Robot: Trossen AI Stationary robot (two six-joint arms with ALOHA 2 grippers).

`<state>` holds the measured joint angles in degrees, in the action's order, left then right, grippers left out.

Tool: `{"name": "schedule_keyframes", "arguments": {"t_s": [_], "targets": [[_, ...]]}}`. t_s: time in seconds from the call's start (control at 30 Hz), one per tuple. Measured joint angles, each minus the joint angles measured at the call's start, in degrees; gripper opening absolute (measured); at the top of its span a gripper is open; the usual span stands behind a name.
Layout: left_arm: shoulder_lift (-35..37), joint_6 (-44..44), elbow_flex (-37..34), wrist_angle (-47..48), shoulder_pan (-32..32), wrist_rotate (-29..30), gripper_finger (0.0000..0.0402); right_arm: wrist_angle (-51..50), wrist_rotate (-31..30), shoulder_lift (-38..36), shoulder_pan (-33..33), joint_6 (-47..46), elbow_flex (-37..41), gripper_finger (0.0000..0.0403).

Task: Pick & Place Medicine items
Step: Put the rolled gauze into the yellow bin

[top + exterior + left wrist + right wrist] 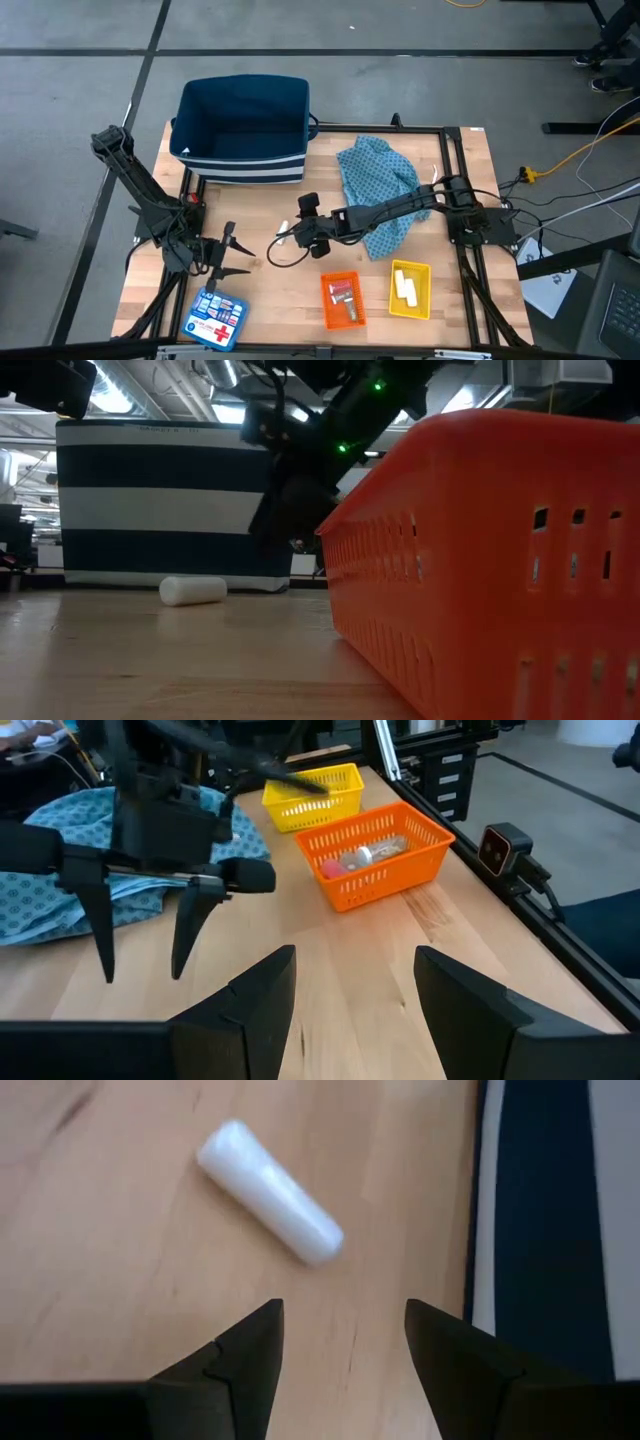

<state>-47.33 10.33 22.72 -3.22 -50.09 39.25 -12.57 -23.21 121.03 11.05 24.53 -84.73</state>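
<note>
White stick (pixel 271 1205), one of the medicine items, lies loose on the wooden table (pixel 270 290) just ahead of the right gripper (pixel 342 1342), whose two dark fingers stand spread apart with nothing between them. From above, that gripper (pixel 300 238) sits near the table's middle, its arm reaching in from the right across the blue patterned cloth (pixel 378 178), and the stick (pixel 284 224) shows only as a small pale mark beside it. At table height the stick (pixel 193 590) rests on its side in front of the navy-and-white striped bin (pixel 160 500), with the dark gripper hanging above and to its right.

Left gripper (pixel 228 258) waits at the left near side of the table, fingers parted and empty, close to the flat blue box with a red cross (pixel 213 321).

Two more white sticks (pixel 405 285) lie in the yellow tray (pixel 410 311). The orange tray (pixel 343 322) holds small packets (pixel 343 295) too small to tell apart from above; the left wrist view shows a red one and a clear one. In the low view the orange tray's wall (pixel 500 560) fills the right half and hides everything behind it.
</note>
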Motion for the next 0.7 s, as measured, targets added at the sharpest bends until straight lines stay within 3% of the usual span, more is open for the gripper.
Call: {"name": "schedule_keyframes", "arguments": {"t_s": [0.4, 0.57, 0.7], "targets": [[0.0, 0.0, 0.0, 0.0, 0.0, 0.1, 0.02, 4.6, 3.2, 3.7, -0.6, 1.6, -0.9, 0.021], [0.0, 0.0, 0.0, -0.3, 0.0, 0.1, 0.02, 3.5, 3.2, 8.9, -0.6, 5.4, -8.1, 0.021], [0.0, 0.0, 0.0, -0.4, 0.0, -0.2, 0.02, -3.0, 4.0, 13.8, -0.6, 7.3, -16.7, 0.021]]}}
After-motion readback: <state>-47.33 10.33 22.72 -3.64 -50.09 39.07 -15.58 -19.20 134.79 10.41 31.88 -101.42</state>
